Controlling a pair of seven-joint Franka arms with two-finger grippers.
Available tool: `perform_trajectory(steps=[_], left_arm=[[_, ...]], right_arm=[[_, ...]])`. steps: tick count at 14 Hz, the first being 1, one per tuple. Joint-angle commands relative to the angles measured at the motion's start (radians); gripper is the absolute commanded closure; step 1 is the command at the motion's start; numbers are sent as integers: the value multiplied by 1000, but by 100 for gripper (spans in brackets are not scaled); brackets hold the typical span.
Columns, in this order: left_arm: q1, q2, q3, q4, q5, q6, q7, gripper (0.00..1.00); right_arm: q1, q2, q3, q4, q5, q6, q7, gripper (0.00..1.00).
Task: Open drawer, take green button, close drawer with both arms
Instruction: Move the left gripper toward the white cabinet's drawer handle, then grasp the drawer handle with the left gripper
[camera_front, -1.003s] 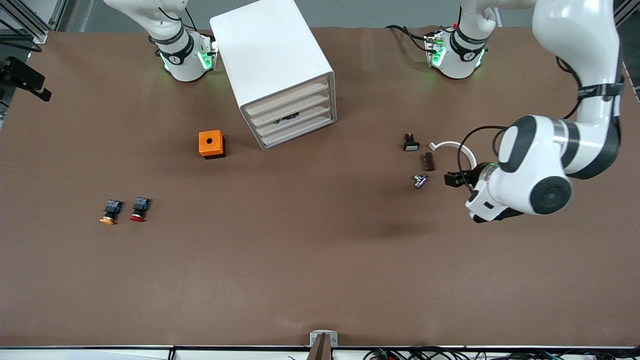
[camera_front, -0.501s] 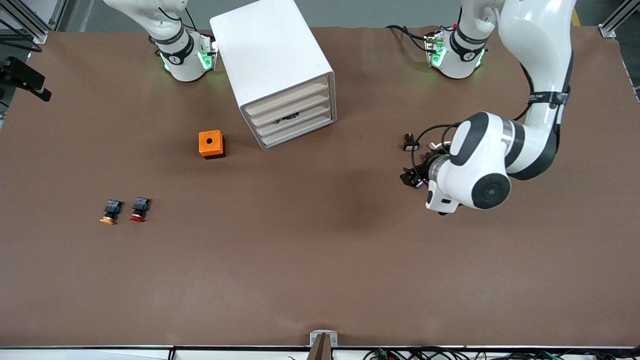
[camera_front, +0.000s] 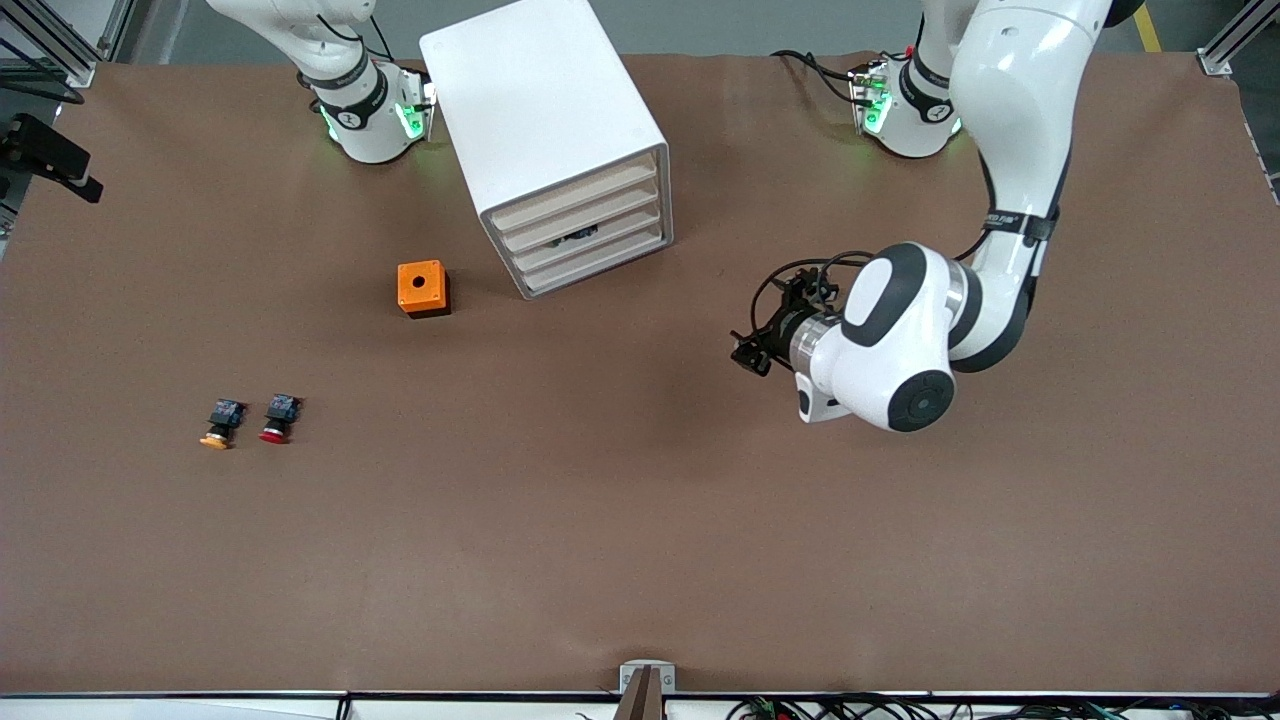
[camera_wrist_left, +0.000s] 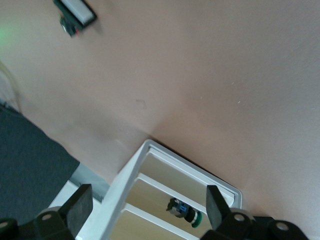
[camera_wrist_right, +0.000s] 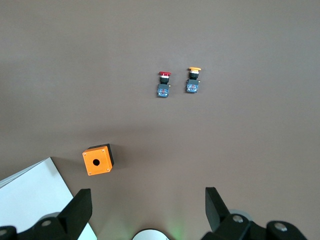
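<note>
Front view first: the white cabinet sits between the two arm bases, its four drawers facing the camera at a slant, all pushed in. Through the front of the third drawer from the top you can just make out a dark little thing, which is the green button. The left arm reaches out from its base, and the left gripper hangs over bare table toward the left arm's end, well apart from the cabinet, holding nothing. An orange box with a hole in its top sits beside the cabinet toward the right arm's end. Nearer the camera lie a red-capped button and a yellow-capped button, just beside each other. Only the base, the lower links and the gripper of the right arm show here.

Left wrist view: the left gripper's fingers are spread wide and empty, with the cabinet's drawer fronts between them. The green button lies on its side inside one drawer.

Right wrist view: the right gripper waits high up, jaws released, above the orange box, with a corner of the cabinet beside it.
</note>
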Motion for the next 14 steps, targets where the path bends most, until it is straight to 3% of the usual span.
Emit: perform_trajectory(steps=[1,6,14], left_arm=[[-35,61,2,48,-55,-16,-130,0],[-70,182,1,65,-181,-17,-496,0],[-127,270,1,66,-268,-33,-696,0]], right_arm=[[-2,-7,6,0,-11,-6,-2,0],[-4,-6,5,1,-11,-6,-11,0],[-5,0,3,24,-11,-5,-1,0]])
